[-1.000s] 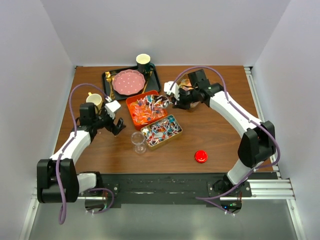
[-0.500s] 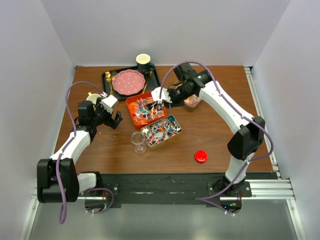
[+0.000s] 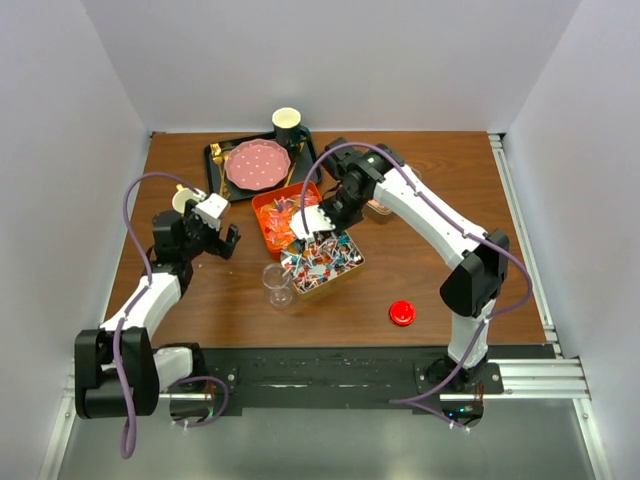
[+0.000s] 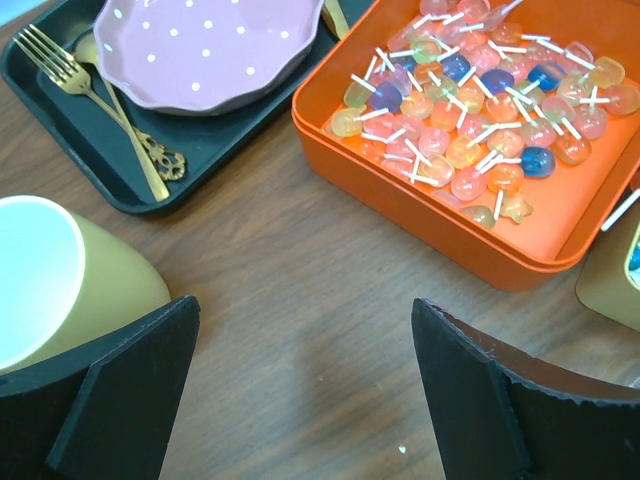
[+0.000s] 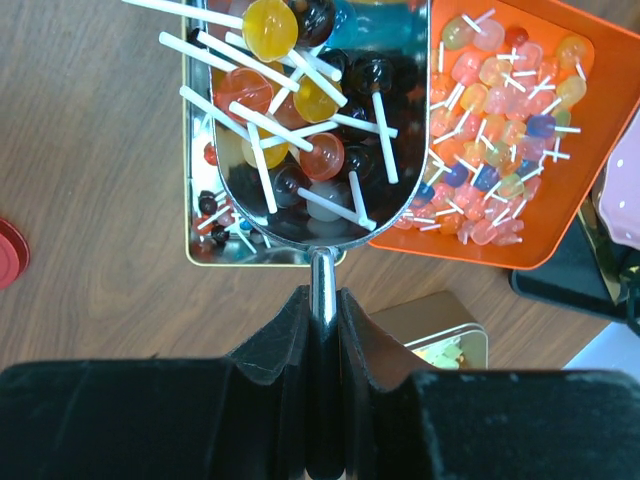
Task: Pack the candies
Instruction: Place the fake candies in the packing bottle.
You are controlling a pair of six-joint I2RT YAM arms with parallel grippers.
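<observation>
— Our right gripper is clamped tight on the handle of the metal scoop, isn't it?

— Yes. We have the scoop heaped with candies on white sticks, held over the tin, which holds more.

— And the rest?

— We see many lying in the orange tray just beside the tin. Our left gripper hangs over the table, jaws spread wide, near a yellow mug.
</observation>
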